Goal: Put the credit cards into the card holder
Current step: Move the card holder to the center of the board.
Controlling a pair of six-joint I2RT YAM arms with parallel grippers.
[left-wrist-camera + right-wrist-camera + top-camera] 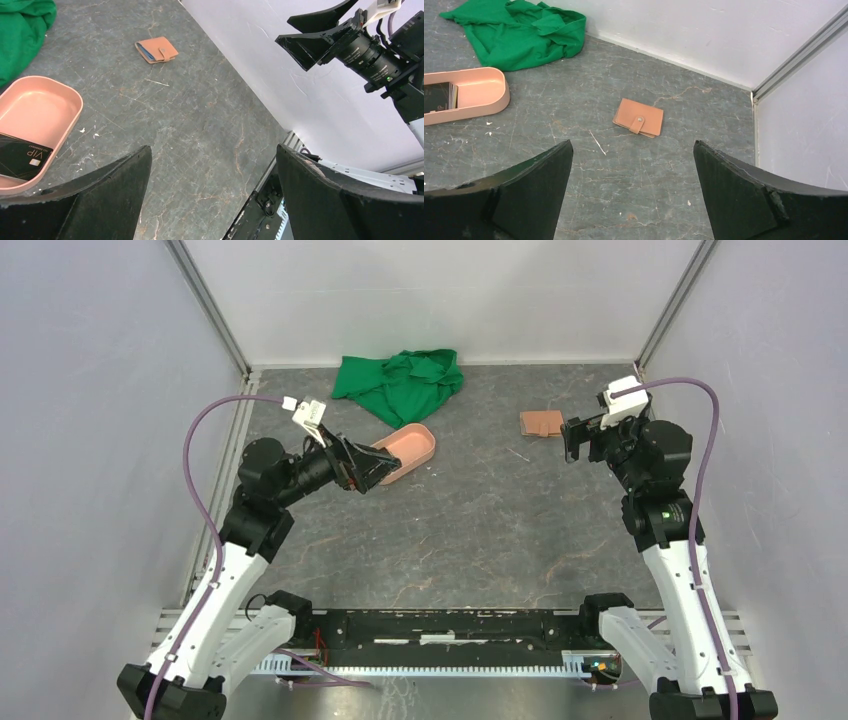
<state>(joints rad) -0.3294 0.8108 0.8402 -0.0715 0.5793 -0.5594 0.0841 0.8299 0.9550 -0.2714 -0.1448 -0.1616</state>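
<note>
Left claw [212, 155] is hovering wide open and empty, black cards [22, 156] lying in the pink tray [75, 107] just beside it. Right claw [631, 145] is also gaping open, holding nothing, closed wallet [638, 117] lying on the table [649, 200] just ahead of it, green cloth [519, 32] sitting farther off past the tray.

matt leathery card holder [638, 117], soft green cloth [519, 32]

Grey marbled tabletop [480, 530] (scuffed, white-flecked) enclosed by plain white walls [450, 290].
</note>
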